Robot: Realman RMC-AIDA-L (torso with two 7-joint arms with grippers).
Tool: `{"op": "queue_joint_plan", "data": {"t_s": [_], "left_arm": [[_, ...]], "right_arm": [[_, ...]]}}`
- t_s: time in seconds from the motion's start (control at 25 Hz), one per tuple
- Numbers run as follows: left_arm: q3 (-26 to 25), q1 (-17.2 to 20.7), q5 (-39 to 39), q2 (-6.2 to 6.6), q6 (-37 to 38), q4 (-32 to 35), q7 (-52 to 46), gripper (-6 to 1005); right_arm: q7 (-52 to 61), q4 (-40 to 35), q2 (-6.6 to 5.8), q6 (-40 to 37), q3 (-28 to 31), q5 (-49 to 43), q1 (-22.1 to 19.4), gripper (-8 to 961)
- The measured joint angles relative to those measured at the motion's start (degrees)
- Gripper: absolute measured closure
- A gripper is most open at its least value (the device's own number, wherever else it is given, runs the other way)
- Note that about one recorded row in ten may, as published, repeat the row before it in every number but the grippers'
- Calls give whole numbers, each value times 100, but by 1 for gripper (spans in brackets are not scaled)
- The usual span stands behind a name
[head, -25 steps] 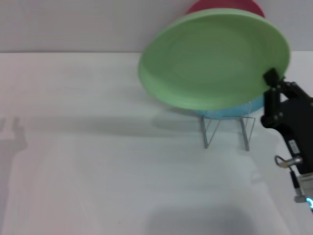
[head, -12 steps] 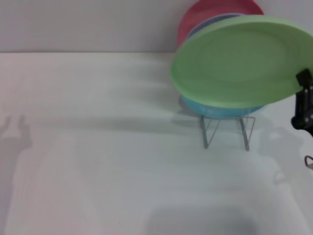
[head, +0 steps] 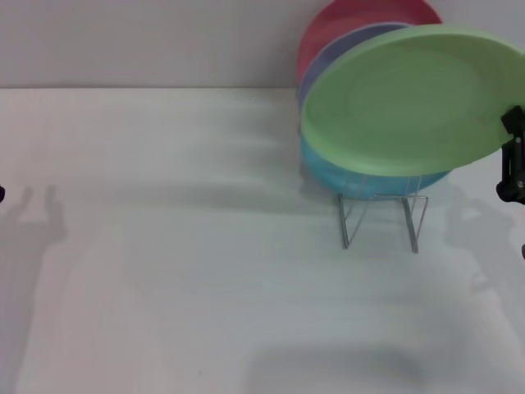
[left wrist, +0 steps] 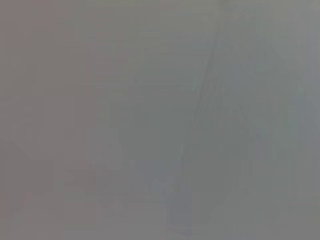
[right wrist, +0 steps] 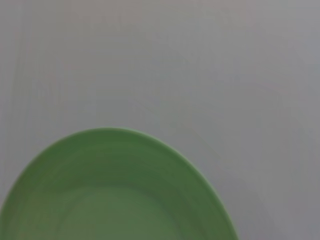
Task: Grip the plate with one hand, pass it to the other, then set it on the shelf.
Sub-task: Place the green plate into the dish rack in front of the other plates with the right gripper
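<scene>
I had the right gripper (head: pixel 513 156) clamped on the plate (head: pixel 410 98) rim, plate tilted just above the rack (head: pixel 381 215), front of the blue plate (head: pixel 361 176). L gripper out of view.

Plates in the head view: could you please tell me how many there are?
4. The green plate is held by the right tool above the rack; turquoise, lavender and red plates stand behind it. Others may be hidden.

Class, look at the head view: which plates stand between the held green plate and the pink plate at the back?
A lavender plate and a turquoise-blue plate stand between the green plate, held by the right gripper, and the pink plate.
</scene>
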Motion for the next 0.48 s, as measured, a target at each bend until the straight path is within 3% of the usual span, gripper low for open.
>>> {"op": "queue_joint_plan", "data": {"t_s": [0.48], "left_arm": [[0,-133,0,-18,-86,-51,13,689]], "right_arm": [[386,-512,-7,239,-67,-47,49,927]]}}
